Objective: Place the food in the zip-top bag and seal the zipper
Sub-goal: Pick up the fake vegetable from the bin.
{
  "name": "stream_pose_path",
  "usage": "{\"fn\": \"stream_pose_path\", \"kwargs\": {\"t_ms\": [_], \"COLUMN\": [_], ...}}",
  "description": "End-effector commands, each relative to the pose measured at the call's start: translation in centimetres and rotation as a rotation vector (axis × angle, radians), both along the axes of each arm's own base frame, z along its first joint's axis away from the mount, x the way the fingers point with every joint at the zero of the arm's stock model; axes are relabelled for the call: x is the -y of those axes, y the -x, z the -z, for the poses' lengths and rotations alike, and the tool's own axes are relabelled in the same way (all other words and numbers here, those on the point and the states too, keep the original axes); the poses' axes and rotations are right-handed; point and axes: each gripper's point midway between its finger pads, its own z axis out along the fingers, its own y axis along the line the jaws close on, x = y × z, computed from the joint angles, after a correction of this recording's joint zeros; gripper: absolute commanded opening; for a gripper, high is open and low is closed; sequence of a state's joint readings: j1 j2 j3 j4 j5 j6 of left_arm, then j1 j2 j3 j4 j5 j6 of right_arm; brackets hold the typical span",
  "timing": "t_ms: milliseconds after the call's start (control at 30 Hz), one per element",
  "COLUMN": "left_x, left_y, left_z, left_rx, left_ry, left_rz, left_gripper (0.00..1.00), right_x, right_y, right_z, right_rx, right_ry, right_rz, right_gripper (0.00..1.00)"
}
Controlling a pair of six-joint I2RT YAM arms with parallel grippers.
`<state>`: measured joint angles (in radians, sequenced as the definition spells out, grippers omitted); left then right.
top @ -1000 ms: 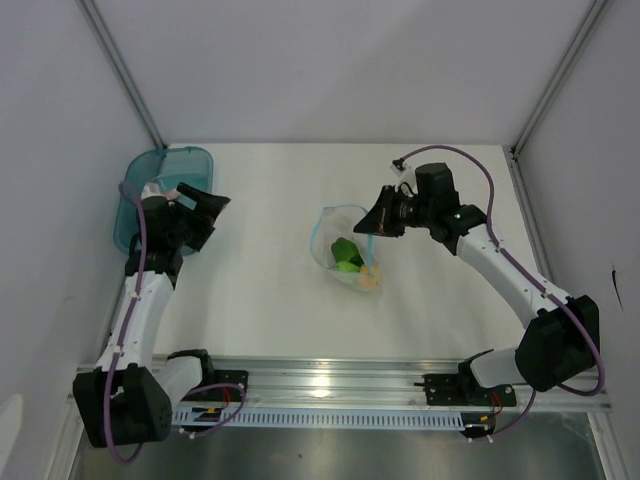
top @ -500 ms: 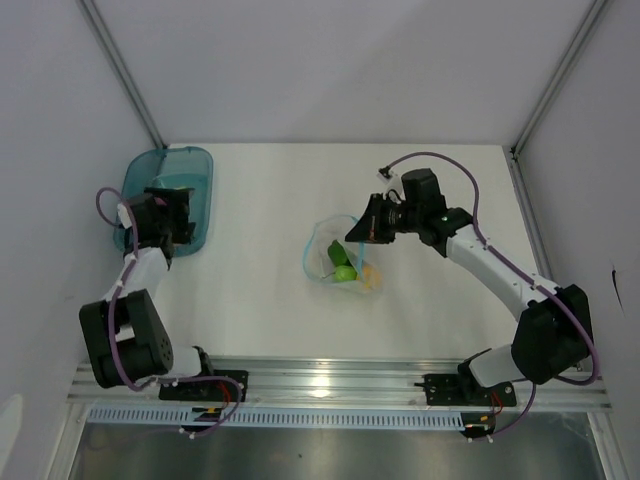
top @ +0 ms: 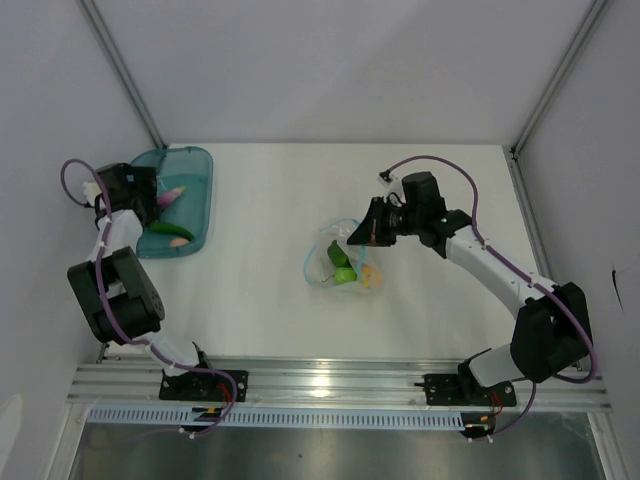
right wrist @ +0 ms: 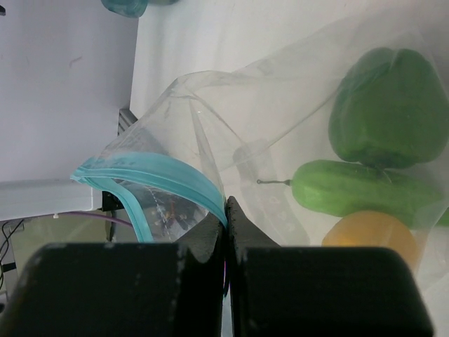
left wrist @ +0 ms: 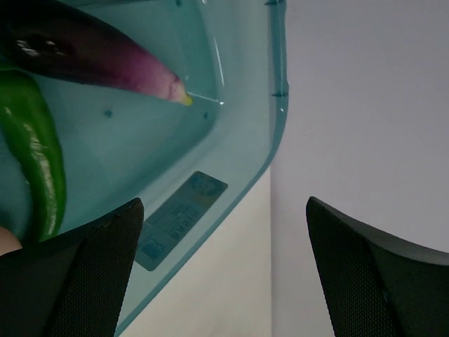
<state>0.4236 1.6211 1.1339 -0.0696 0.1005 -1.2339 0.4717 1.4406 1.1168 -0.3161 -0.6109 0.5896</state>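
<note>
**Left arm point(top: 105, 240) has swung up to the tub point(top: 200, 170)**

Left jaws gape empty above the eggplant point(left wrist: 91, 53), upper left. Right jaws clamp the zipper point(right wrist: 151, 168), holding the zip-top bag point(top: 318, 262) open mid-frame. Loading step: next, likely grip the eggplant.

Left tool point(left wrist: 224, 207): tub rim point(left wrist: 278, 105) ahead, enclosure wall point(left wrist: 365, 105) beside.

2 arms: 1 spread wide, 1 pinched.
The left arm folds steeply up toward 11 o'clock from its base, the left gripper point(left wrist: 224, 210) gaping, jaws far apart. The right arm stretches toward 10 o'clock, the right gripper point(right wrist: 226, 207) clamped on the zip-top bag point(right wrist: 280, 84).
</note>
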Motion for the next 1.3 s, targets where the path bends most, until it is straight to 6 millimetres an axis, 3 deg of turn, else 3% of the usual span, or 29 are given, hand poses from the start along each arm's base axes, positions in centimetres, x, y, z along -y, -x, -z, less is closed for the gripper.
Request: {"fn": "stream_pose_path", "kwargs": {"t_ms": [0,267,333,367,533,800,1067,1267], "left_x": [-2.5,-4.7,-4.9,-5.2,-5.9,-5.6,-4.8,-4.8], "left_y": [1.3,1.8,2.8,2.8,4.5,5.3,4.4,5.6], "left_z": [1.0,1.7,3.5,3.1,5.6,8.1,9.7,11.4], "left_rx": [-0.138,-0.232,-0.326,-0.348,-0.482,-0.546,-0.558,-0.638], "left_ry": [-0.064,-0.195,-0.203,-0.214,-0.244,-0.211,-0.153,-0.128], "left_rz": [-0.047,-0.030,-0.012,-0.019,-0.011,-0.005,0.043,0.027], "left_gripper": [0.98,0.90,0.90,0.90,0.90,0.89,0.83,0.84], "right_x": [0.1,1.0,1.2,1.5,1.8,1.9,1.9,1.9], "right_y": [-0.5,-0.8,-0.8,-1.0,-1.1,-0.8,-0.7,-0.6], "right_z": [-0.2,0.5,0.6,0.5,0.6,1.0,1.1,1.2], "right_rx": [0.040,0.029,0.028,0.032,0.031,0.018,0.019,0.017], "right_ry": [-0.007,-0.014,-0.013,-0.016,-0.021,-0.031,-0.035,-0.039], "right_rz": [-0.011,0.003,0.005,0.012,0.017,0.018,0.013,0.014], "right_gripper": [0.00,0.00,0.00,0.00,0.00,0.00,0.00,0.00]}}
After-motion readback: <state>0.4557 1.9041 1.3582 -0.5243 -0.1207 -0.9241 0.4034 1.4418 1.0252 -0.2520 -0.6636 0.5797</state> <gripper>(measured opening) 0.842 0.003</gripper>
